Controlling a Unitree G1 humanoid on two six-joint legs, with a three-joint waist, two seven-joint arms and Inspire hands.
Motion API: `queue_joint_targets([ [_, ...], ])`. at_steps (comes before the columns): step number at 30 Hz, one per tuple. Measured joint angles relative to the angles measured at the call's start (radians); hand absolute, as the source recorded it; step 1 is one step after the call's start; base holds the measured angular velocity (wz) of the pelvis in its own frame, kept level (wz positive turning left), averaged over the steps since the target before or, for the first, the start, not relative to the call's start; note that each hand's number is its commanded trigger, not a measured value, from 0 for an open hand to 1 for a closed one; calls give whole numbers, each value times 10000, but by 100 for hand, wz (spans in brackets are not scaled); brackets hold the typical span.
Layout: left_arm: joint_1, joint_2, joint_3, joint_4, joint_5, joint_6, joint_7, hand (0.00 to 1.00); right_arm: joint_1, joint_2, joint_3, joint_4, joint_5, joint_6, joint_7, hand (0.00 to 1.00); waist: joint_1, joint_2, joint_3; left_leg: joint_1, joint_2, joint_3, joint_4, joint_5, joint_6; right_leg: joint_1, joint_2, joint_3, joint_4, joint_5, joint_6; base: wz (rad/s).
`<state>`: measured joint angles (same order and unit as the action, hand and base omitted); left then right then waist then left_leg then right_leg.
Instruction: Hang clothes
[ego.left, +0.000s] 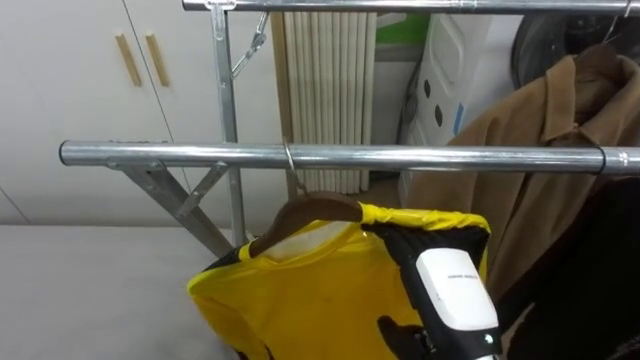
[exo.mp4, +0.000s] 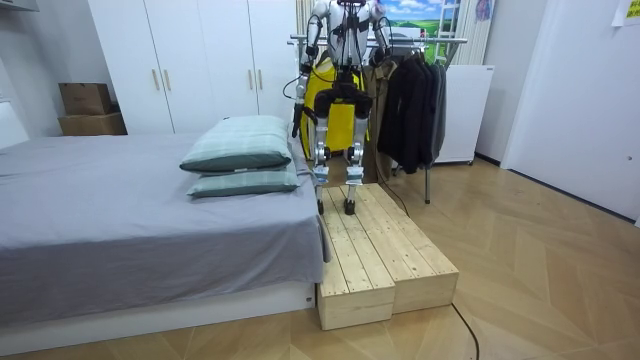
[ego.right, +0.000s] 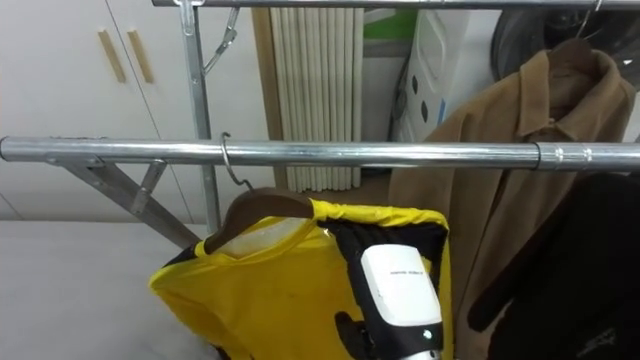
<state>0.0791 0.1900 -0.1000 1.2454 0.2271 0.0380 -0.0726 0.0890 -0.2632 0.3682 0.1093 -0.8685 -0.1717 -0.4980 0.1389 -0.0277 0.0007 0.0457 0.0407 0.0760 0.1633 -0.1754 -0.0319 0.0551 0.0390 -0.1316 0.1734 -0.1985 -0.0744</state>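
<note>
My right hand (ego.left: 450, 295) steadies the yellow shirt (ego.left: 300, 300) at its shoulder while its wooden hanger (ego.left: 315, 210) hooks over the lower rail (ego.left: 420, 157), but cloth hides my fingers, so I cannot tell my grip.

Landmark: bed (exo.mp4: 120, 215), grey sheet. Two pale green pillows (exo.mp4: 238, 147) are stacked on it. Wooden platform (exo.mp4: 385, 255) butts against the bed's side by the pillows. White wardrobe (exo.mp4: 200, 60) stands behind the bed, with cardboard boxes (exo.mp4: 88, 108) just past its far edge. Dark coats (exo.mp4: 410, 105), brown coat (ego.left: 545, 140) and white cabinet (exo.mp4: 462, 110) sit beyond that same side, well apart from the bed.
</note>
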Motion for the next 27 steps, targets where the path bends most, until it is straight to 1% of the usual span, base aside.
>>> queue_joint_targets([
  [4,0,0,0,21,-64,2,13,0,0,43,0,1,71,0,46,0,0,-6,5,1,0,-5,0,0,0,-1,0,3,3,0,0,0],
  [8,87,0,40,33,-212,4,24,0,1,46,-24,2,742,-2,84,0,21,6,32,6,-8,-5,4,0,0,5,0,36,-28,0,0,0],
  [14,140,-2,76,36,-410,3,16,0,1,26,-396,2,1152,-57,-115,0,-5,58,60,0,-18,5,9,0,0,8,-3,12,-37,0,1,0],
  [17,226,-2,76,39,-718,3,27,0,1,-63,-634,2,1442,-69,-215,0,-38,100,52,-1,-16,4,12,0,0,11,-3,-10,-33,0,1,0],
  [19,273,-2,74,39,-839,3,27,0,1,-112,-743,2,1573,-88,-244,0,-79,139,35,-1,-12,13,14,0,0,11,-2,-46,-30,0,1,0],
  [23,355,-2,79,23,-1148,3,3,0,2,-140,-1094,1,1623,-98,-246,0,-286,230,7,27,-5,16,9,0,0,40,4,-41,-23,0,1,0],
  [25,384,-2,79,10,-1164,4,-12,0,1,-136,-1337,1,1784,-98,-247,0,-354,246,-4,50,-2,14,10,1,0,69,5,-72,-25,0,1,2],
  [27,546,3,96,7,-1150,1,-88,0,1,-125,-1828,0,1927,-110,-278,0,-526,246,-2,128,-1,20,7,1,0,162,3,-77,-32,-3,5,3],
])
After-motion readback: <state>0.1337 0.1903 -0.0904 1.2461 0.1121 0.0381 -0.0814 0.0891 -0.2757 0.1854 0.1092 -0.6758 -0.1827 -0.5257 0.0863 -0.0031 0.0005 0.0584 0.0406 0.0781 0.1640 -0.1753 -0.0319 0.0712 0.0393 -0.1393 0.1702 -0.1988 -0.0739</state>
